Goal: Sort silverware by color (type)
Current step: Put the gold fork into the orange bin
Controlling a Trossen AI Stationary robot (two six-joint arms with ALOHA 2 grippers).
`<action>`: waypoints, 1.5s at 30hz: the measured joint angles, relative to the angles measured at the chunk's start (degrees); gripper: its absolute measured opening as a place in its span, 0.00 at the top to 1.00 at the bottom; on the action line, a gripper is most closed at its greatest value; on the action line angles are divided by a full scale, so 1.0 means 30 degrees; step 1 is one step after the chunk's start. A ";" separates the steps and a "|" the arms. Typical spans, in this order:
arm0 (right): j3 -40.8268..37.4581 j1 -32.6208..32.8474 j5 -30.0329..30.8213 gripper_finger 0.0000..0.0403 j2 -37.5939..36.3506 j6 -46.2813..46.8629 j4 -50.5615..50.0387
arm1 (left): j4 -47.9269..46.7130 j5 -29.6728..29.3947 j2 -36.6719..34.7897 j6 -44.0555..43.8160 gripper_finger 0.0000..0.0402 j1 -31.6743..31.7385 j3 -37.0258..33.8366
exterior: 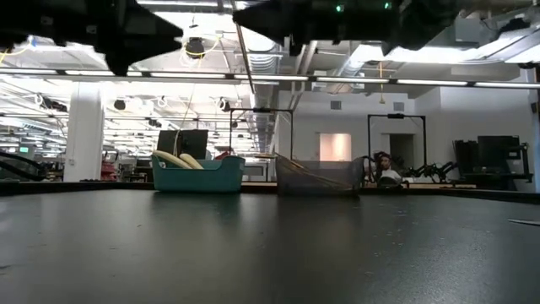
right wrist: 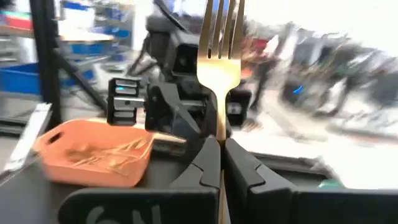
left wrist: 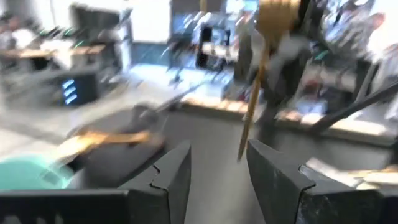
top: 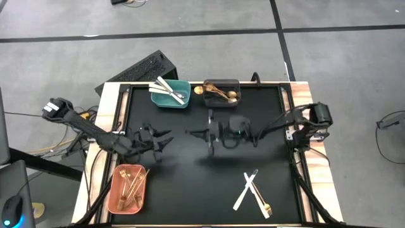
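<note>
A gold fork (right wrist: 219, 68) is clamped upright between the right gripper (right wrist: 221, 163) fingers, held above mid-table. The left gripper (left wrist: 217, 171) faces it nearby — fingers apart, nothing held. More gold forks lie in the salmon bin (top: 119, 201); white knives in the teal bin (top: 179, 102); spoons in the grey bin (top: 235, 84). Two knives (top: 245, 190) and a fork remain on the table (top: 190, 183).

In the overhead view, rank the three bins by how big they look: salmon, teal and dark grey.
1. Salmon bin, clearly the largest as it looks here.
2. Teal bin and dark grey bin: these two look about alike, so I would not rank one over the other.
</note>
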 joint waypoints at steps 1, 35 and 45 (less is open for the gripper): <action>-0.0078 0.0434 0.1341 0.94 0.0122 -0.0732 0.0090 | 0.1606 0.0922 0.0301 0.0706 0.64 0.0320 -0.0255; 0.1628 0.2831 1.1177 0.94 0.1875 -0.4509 -0.0233 | 0.5689 0.1714 0.6431 0.5756 0.86 0.3423 0.4462; 0.1617 0.3360 1.2889 0.62 0.1408 -0.3585 -0.1756 | -0.0140 -0.2495 0.4016 0.5246 1.00 0.1215 0.5084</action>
